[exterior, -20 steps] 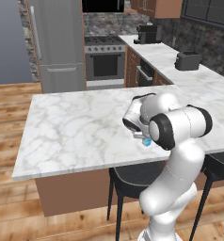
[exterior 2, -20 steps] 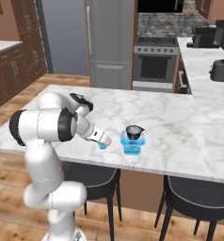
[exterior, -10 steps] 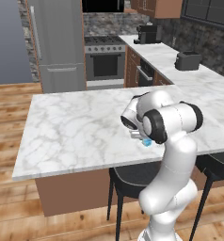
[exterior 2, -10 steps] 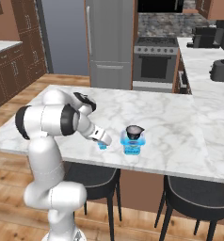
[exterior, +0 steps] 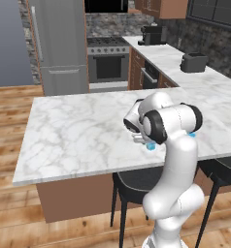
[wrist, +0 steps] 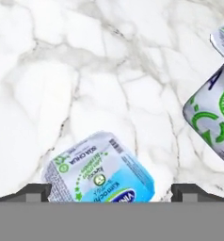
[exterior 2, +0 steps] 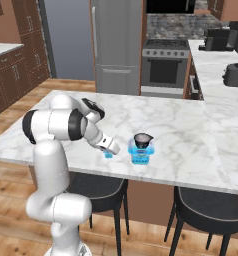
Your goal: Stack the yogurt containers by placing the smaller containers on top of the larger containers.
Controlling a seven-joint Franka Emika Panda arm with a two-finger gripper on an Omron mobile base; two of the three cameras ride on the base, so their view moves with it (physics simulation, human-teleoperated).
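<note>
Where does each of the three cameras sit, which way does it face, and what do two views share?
Left base view: behind the arm on its left, facing forward and down over the counter; the arm rises at lower right, with the small cup peeking out beside it.
Right base view: behind on the right; the arm rises at lower left, hand over the small cup, with the dark cup on the tub.
Hand view: on the hand, facing down at the small cup; fingertips at the bottom.
Shared: both base views show the counter, stove and fridge.
</note>
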